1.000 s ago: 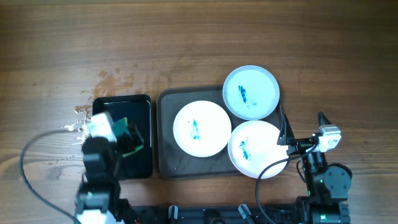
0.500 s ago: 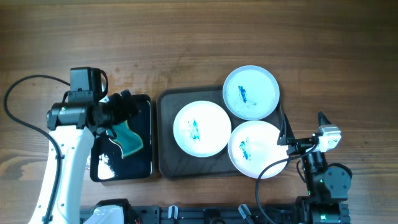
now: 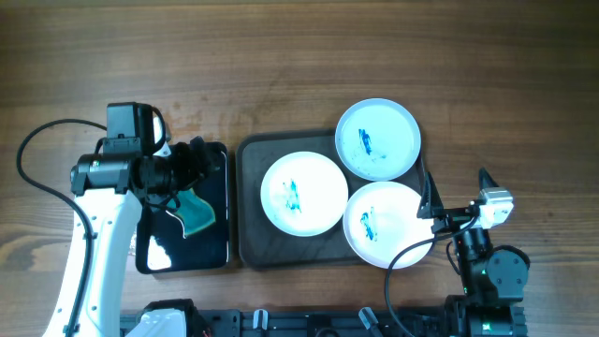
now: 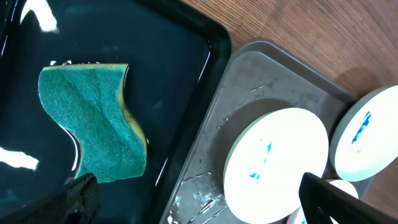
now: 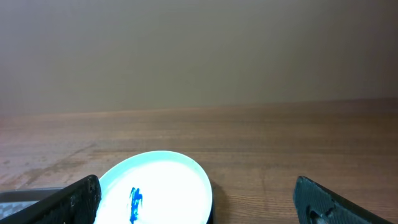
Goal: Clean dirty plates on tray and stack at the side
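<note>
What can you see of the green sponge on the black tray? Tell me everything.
The sponge is teal-green, its rough scouring face up and a thin yellow foam layer showing along one edge. Its outline is wavy, pinched in at the middle. It lies flat on the floor of the glossy black tray, clear of the rim. The open left gripper is over one end; it is not touching the sponge.

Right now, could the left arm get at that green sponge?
Probably yes: the left gripper hangs open near the sponge, which lies uncovered in the black tray, with nothing between them.
</note>
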{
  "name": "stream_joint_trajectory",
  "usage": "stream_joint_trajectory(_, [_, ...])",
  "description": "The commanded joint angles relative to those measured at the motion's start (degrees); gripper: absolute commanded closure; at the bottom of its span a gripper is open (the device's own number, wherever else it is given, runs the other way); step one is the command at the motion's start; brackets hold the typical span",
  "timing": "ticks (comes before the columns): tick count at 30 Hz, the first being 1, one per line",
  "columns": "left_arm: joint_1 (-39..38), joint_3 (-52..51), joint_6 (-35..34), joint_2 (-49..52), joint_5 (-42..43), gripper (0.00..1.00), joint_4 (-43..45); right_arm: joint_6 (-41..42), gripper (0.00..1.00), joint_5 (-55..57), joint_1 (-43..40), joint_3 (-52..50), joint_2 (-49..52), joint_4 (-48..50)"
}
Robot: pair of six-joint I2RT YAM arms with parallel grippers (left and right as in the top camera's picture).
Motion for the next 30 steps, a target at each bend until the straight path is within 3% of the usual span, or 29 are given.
stream_joint_trajectory(1, [0.35,1.27,-0.74,0.00,0.94,0.00,0.09,0.83,0.00,0.98,-0.26,-0.07,-0.22,0.15])
stream_joint_trajectory(5, [0.35,1.27,-0.74,0.00,0.94,0.00,-0.24,-0.42,0.00,3.58,-0.26,-0.07,-0.22,0.28])
stream_joint_trajectory(10, [0.35,1.27,-0.74,0.00,0.92,0.00,-0.72,-0.13,0.00,-9.18,-0.26,1.33,-0.13,1.95])
stream_joint_trajectory(13, [0.35,1.27,-0.72,0.00,0.90,0.00,0.26,1.62,0.00,-8.83,-0.28,7.43,2.80,-2.89])
stream_joint_trajectory(20, [0.35,1.27,-0.72,0.00,0.90,0.00,2.49,0.55,0.00,-8.46,-0.26,31.50,30.56,-16.72])
stream_joint_trajectory(24, [0.35,1.27,-0.72,0.00,0.87,0.00,2.64,4.74,0.00,-11.61,-0.26,50.45,55.69,-32.74])
stream_joint_trajectory(30, [0.35,1.27,-0.70,0.00,-1.75,0.04,2.73,4.33,0.00,-12.39,-0.17,69.18,80.78,-53.68])
